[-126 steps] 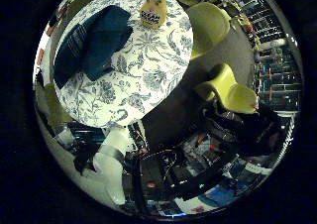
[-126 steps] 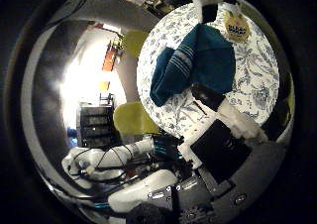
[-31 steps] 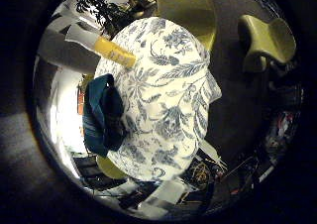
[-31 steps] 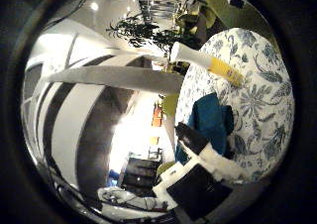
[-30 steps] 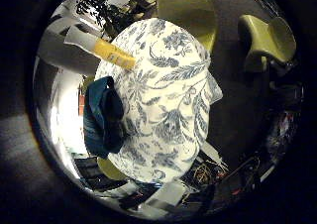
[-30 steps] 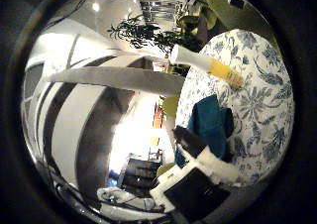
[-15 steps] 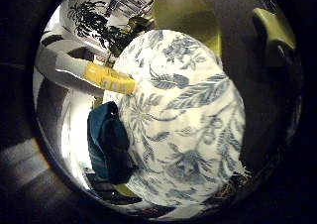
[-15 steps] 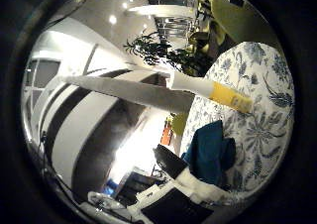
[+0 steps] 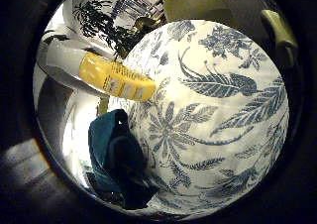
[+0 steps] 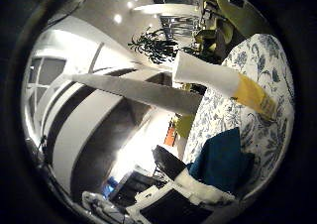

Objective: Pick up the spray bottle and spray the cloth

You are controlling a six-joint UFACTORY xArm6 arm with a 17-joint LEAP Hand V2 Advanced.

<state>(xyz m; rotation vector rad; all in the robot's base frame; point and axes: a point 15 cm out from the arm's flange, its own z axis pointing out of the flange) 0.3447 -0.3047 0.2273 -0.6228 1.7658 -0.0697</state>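
The spray bottle [image 9: 101, 73] stands on the floral worktop [image 9: 223, 115] near the teal cloth [image 9: 116, 159]. The thumb-side view alone shows the hand [image 10: 183, 196]; whether its fingers are clenched, I cannot tell.

- Looks like a lounge or office common room.
- Round table [image 9: 233, 135] with a floral cloth.
- Yellow-green chairs [image 9: 198, 3] around it.
- Potted plant [image 10: 156, 45], ceiling spotlights [image 10: 118, 18], curved white walls [image 10: 74, 125].
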